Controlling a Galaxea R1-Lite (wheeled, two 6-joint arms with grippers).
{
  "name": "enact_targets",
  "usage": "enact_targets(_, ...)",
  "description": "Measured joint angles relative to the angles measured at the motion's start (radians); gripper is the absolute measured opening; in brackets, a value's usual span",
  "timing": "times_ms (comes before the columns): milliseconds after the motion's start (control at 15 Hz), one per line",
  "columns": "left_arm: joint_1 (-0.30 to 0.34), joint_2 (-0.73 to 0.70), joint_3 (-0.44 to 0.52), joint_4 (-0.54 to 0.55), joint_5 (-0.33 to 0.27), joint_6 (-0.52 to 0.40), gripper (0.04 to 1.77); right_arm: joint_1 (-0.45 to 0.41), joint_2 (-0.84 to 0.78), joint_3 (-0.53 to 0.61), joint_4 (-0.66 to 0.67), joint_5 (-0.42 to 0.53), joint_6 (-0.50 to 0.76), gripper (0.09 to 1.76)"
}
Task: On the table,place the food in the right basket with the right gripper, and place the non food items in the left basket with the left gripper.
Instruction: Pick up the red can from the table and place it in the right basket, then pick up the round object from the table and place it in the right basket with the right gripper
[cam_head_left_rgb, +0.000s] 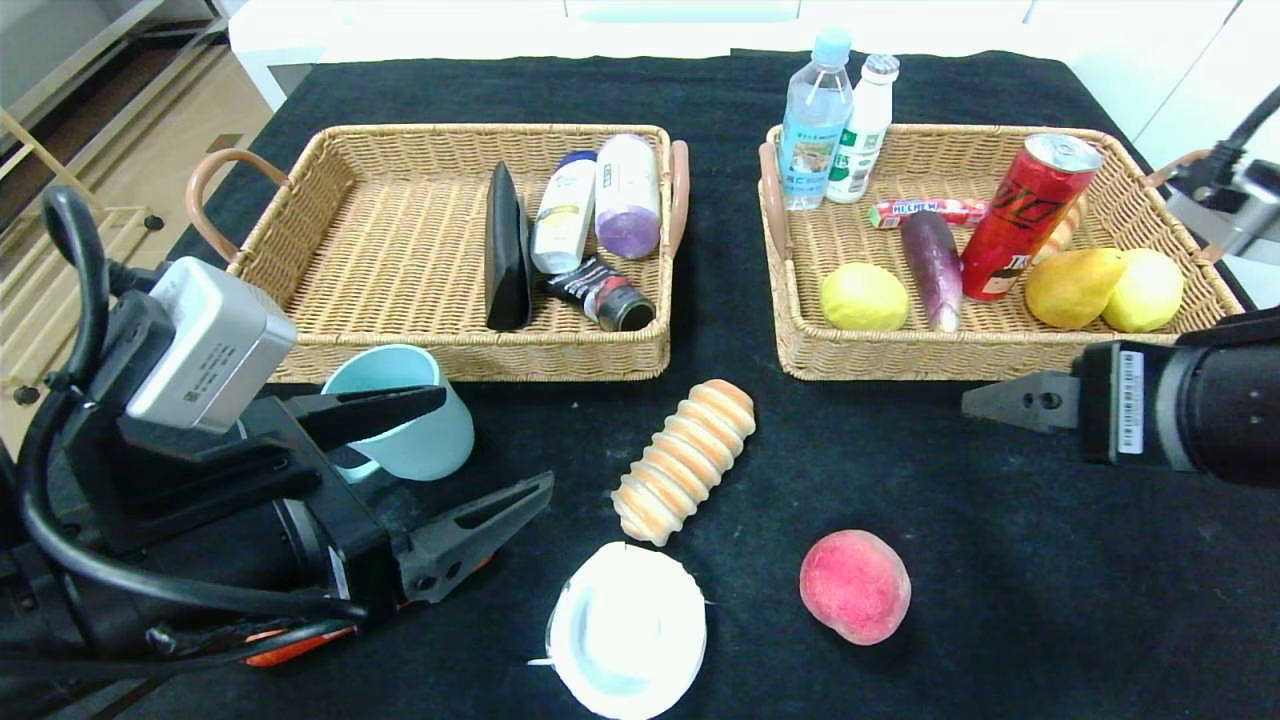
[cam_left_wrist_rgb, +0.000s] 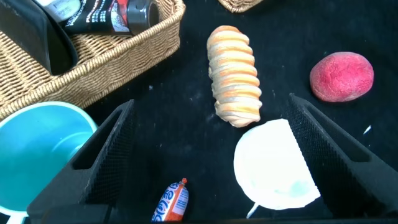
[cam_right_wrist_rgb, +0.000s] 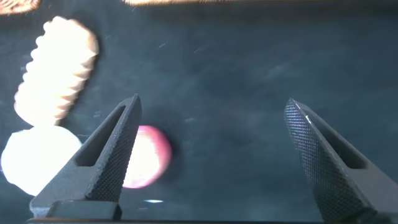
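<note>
On the black table lie a striped bread roll (cam_head_left_rgb: 685, 460), a pink peach (cam_head_left_rgb: 855, 585), a white round lid (cam_head_left_rgb: 627, 628) and a light blue cup (cam_head_left_rgb: 415, 410). A small orange sausage (cam_left_wrist_rgb: 172, 202) shows in part beneath the left gripper. My left gripper (cam_head_left_rgb: 497, 440) is open and empty, hovering in front of the cup, with the lid (cam_left_wrist_rgb: 273, 165) and the roll (cam_left_wrist_rgb: 234, 74) between its fingers in its own view. My right gripper (cam_head_left_rgb: 1000, 402) is open and empty in front of the right basket (cam_head_left_rgb: 1000, 355). The peach (cam_right_wrist_rgb: 146, 155) lies beside one of its fingers.
The left basket (cam_head_left_rgb: 460, 355) holds a black flat item, two bottles and a black tube. The right basket holds two bottles, a candy bar, an eggplant, a red can, a pear and lemons. A white counter runs behind the table.
</note>
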Motion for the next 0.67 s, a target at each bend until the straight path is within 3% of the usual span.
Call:
enact_targets(333, 0.0, 0.004, 0.0, 0.001, -0.001, 0.0, 1.72, 0.105, 0.133, -0.065, 0.116, -0.023, 0.142, 1.69)
enact_targets(667, 0.0, 0.007, -0.038, 0.003, -0.002, 0.0, 1.72, 0.163, 0.185, -0.09, 0.175, 0.052, 0.215, 1.7)
